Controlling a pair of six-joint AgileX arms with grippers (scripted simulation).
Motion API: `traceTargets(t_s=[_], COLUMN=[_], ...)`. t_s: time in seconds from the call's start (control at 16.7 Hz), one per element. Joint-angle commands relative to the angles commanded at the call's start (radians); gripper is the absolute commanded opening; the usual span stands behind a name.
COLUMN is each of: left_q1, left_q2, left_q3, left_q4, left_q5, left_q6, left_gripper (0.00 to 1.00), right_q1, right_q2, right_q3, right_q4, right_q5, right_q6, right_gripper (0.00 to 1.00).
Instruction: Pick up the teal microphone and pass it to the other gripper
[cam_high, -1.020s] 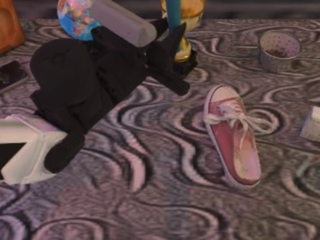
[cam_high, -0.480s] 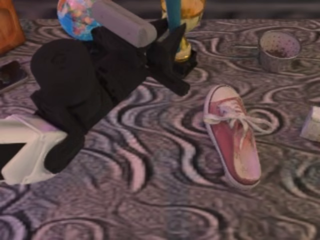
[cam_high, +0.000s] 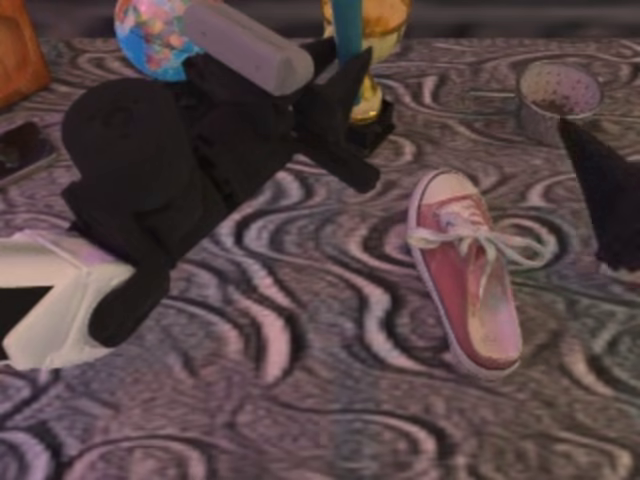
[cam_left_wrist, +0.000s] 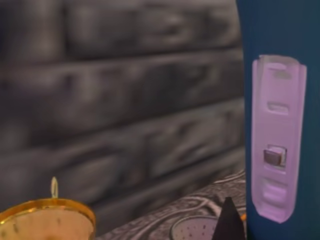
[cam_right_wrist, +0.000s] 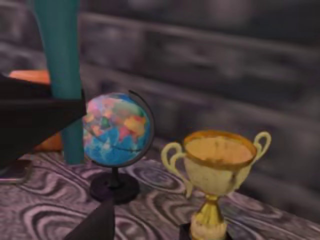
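The teal microphone's handle (cam_high: 347, 25) stands upright at the back of the table, and my left gripper (cam_high: 335, 62) is shut on it. The left wrist view shows the handle (cam_left_wrist: 295, 30) up close with its white switch (cam_left_wrist: 277, 140) facing the camera, next to one black fingertip (cam_left_wrist: 230, 222). Its white head is out of view. My right gripper (cam_high: 575, 140) reaches in from the right edge, pointing toward the back and well apart from the microphone. In its wrist view the teal handle (cam_right_wrist: 60, 65) rises from the left gripper's black fingers (cam_right_wrist: 35, 117), and one own finger (cam_right_wrist: 97, 225) shows, open.
A pink shoe (cam_high: 468, 280) lies right of centre. At the back stand a globe (cam_high: 150, 35), a gold trophy (cam_high: 375, 30) just behind the held microphone, and a metal strainer (cam_high: 560, 95). An orange object (cam_high: 15, 55) and a phone (cam_high: 20, 150) sit at the far left.
My right gripper has come into the top view from the right edge and now hides the white block there. The left arm holds the microphone almost still.
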Motion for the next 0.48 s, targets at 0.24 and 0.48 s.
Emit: traceTargets(t_s=[0.24,0.48], left_q1=[0.0,0.0], left_q2=[0.0,0.0], left_q3=[0.0,0.0], left_q4=[0.0,0.0], left_q5=[0.0,0.0], left_q6=[0.0,0.0], left_gripper=[0.0,0.0], right_q1=[0.106,0.165], right_q2=[0.274,0.417], right_q3=[0.171,0.251], right_q4=[0.102,0.144], right_q5=[-0.084,-0.13], right_q6=[-0.014,-0.021], right_gripper=[1.0,1.0])
